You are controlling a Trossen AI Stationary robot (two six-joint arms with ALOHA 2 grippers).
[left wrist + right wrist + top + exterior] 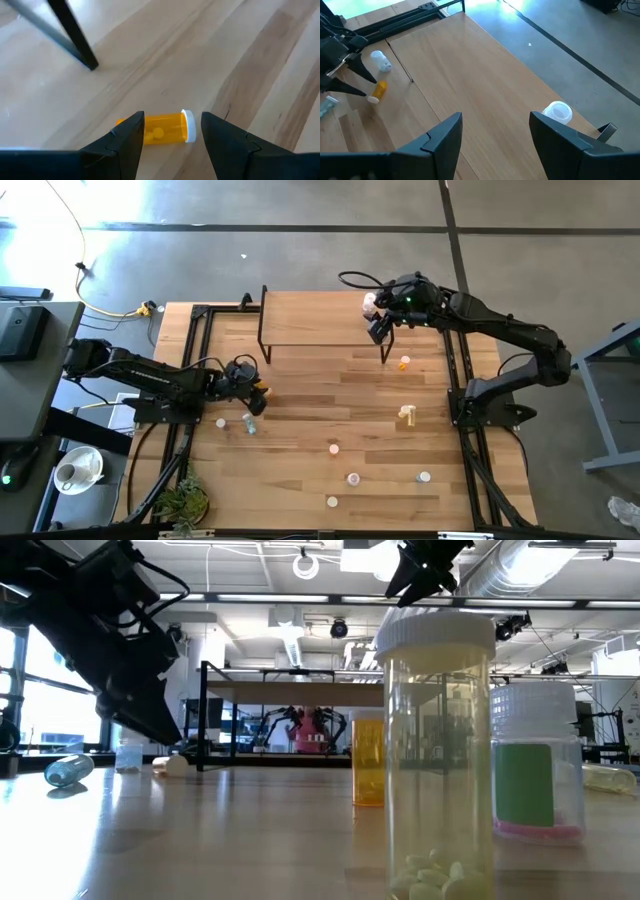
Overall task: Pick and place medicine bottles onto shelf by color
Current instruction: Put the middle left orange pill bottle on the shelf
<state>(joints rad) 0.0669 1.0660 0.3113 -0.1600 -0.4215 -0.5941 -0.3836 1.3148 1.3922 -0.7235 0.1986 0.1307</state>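
Note:
An orange medicine bottle with a white cap lies on its side on the table, near the shelf's black leg. My left gripper is open just above it, slanting down, one finger at each end of the bottle; I see no touch. It shows at the table's left. My right gripper hangs open over the right end of the shelf, empty. A pinkish-white bottle stands on the shelf top beside it.
Several more bottles are scattered over the table: an orange one, a yellow one, a pale blue one lying on its side, and others toward the near edge. Black frame rails run along both sides.

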